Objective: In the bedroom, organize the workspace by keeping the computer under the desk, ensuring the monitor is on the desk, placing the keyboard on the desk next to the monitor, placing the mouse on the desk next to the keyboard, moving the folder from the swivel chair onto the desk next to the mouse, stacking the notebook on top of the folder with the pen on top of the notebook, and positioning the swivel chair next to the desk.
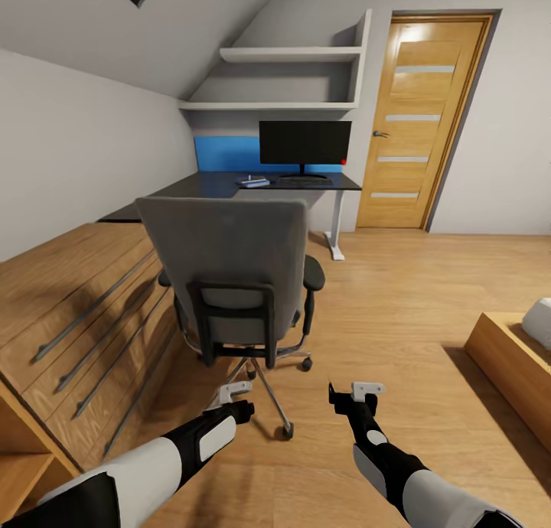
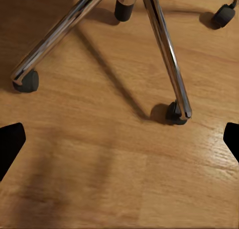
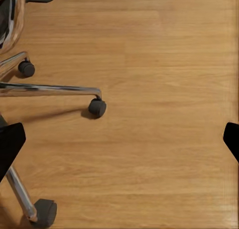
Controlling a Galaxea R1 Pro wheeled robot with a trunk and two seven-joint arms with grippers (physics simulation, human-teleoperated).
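grey padding of the swivel chair (image 1: 229, 268) faces us, its back turned our way, so we cannot see whether the folder lies on its seat. the chair stands well apart from the black counter (image 1: 222, 185), so moving it closer looks undone. on the counter the monitor (image 1: 304, 144) is upright, and the keyboard (image 1: 304, 180) lies just in front of it, so those two steps look finished. a small pale-blue stack (image 1: 253, 181) sits beside the keyboard; it is too small for us to name. mouse, notebook and pen we cannot pick out, and the space under the counter looks bare from here. our left fingers (image 1: 236, 394) and right fingers (image 1: 360, 392) hang low over the wood floor (image 1: 398, 298) near the chair's silver base (image 2: 164, 50); both wrist views show the tips wide apart and holding nothing. we judge most of the job is done.
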